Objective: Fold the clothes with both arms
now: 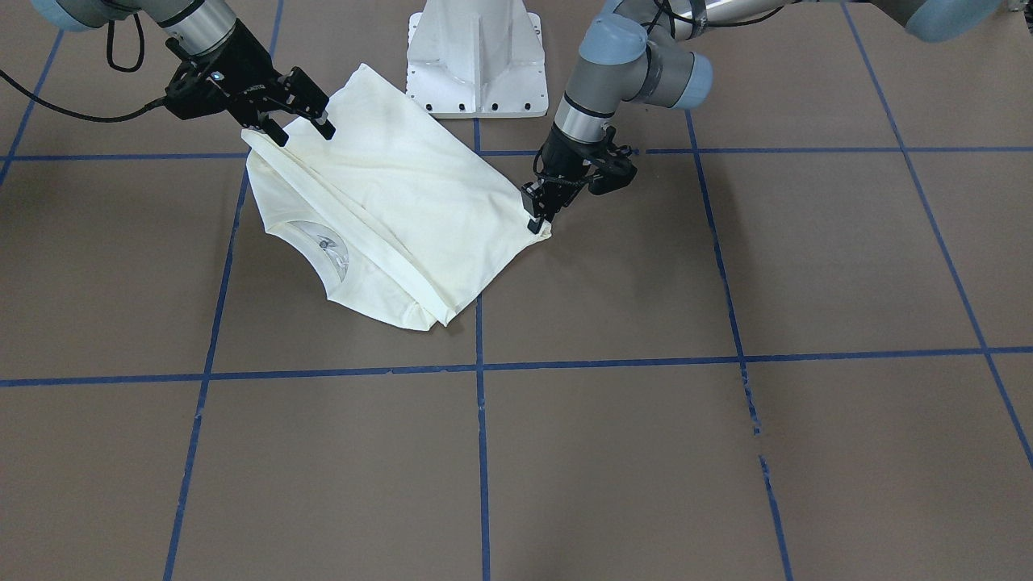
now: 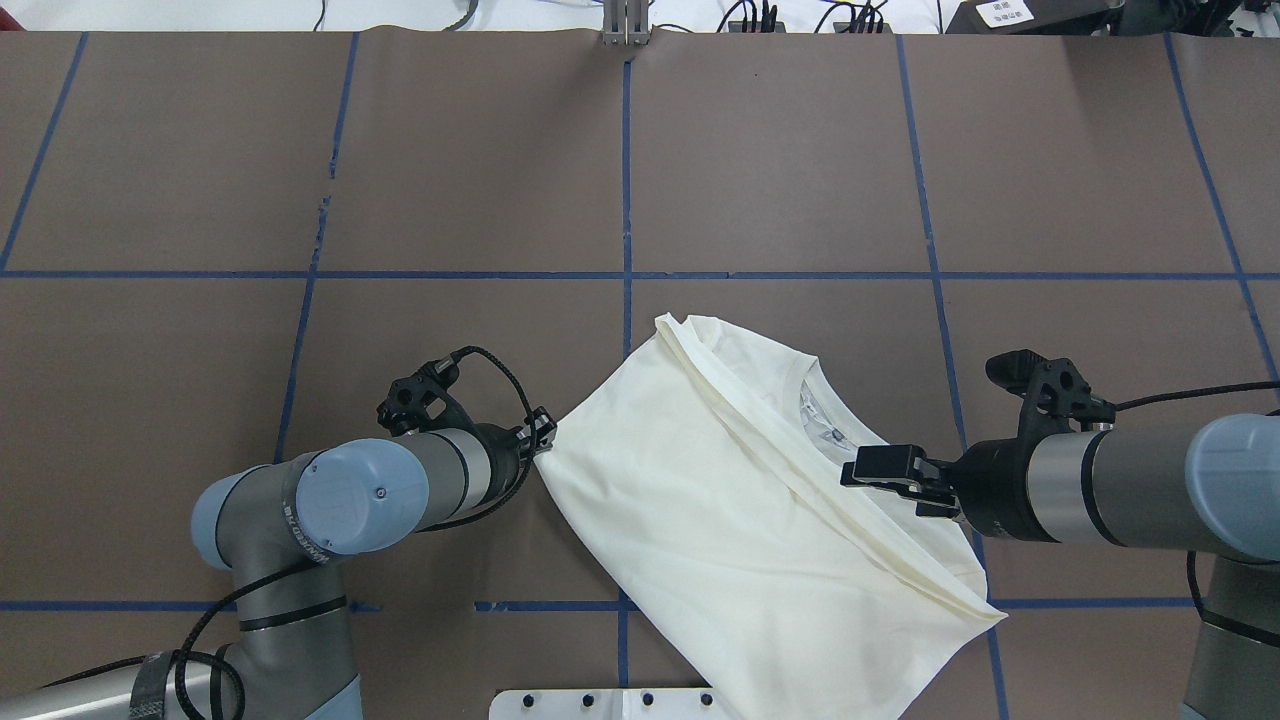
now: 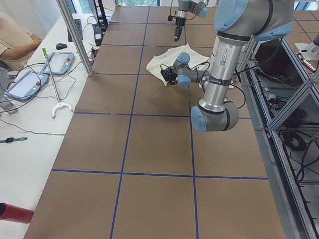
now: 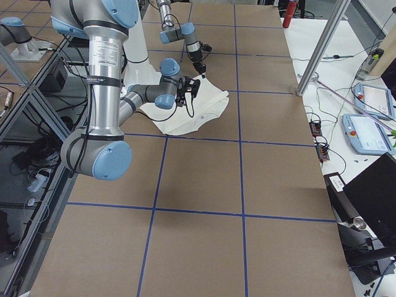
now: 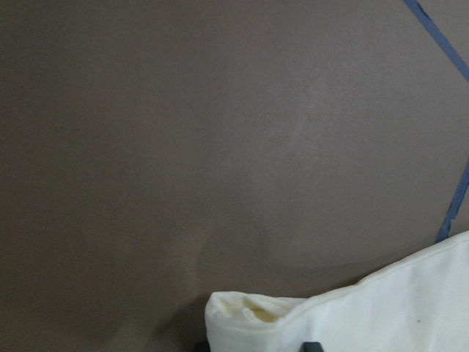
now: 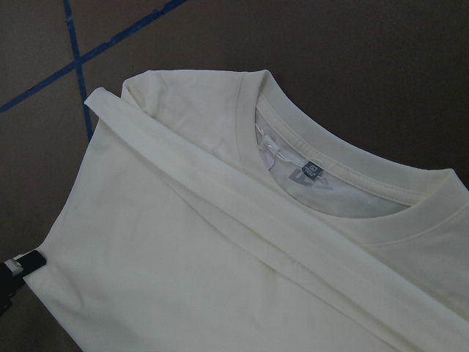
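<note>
Left hand pinches a corner of the cream T-shirt; right hand, spread wide, hovers over the opposite folded edge. On the brown bench the T-shirt lies folded near the white pedestal, collar showing.

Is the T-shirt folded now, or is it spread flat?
Folded: the T-shirt is doubled over, a plain layer covering the body up to the collar.
</note>
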You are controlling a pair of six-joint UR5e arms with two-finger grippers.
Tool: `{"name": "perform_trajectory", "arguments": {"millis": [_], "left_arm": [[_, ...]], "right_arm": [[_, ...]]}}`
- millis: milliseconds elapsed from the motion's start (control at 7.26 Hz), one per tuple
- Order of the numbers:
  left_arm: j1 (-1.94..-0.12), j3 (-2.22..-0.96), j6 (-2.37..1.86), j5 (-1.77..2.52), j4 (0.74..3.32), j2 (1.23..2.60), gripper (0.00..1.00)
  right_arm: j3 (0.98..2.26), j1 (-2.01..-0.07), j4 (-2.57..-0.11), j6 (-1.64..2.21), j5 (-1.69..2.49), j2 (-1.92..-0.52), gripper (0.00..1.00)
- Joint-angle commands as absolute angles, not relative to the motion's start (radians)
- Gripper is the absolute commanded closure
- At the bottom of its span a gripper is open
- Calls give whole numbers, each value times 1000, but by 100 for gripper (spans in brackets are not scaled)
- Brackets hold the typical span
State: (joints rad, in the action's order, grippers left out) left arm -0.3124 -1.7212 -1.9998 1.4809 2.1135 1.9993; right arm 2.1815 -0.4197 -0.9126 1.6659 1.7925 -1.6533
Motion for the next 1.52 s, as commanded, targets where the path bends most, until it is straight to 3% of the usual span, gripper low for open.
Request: {"name": "perform_trajectory", "arguments": {"millis": [0,551,827,964,1240,1378], "left_arm": [[-365,-1713,-1878,1468,2114,2002,100],[-566,-1547,-1727,1473,2167,2107,100],[-706,-1052,-1732,1495,2473,2338,100],[-760,-907,-1720,1559,2547,2412,100],[-767,-859,-1710,1563,2557,2468,100],[-765,-865,-1729,1563,2554,2479,92]], "right_arm": [[2166,-425,-913,1667,1789,-1632,0],[2117,-436,-913,1667,1770,-1563,0],[2067,-434,-913,1666,1715,-1493,0],[2071,-436,-913,1666,1704,-1486,0],[2065,-431,-913,1666,1633,-1488,0],[2060,-401,-914,1664,1543,-1477,0]]}}
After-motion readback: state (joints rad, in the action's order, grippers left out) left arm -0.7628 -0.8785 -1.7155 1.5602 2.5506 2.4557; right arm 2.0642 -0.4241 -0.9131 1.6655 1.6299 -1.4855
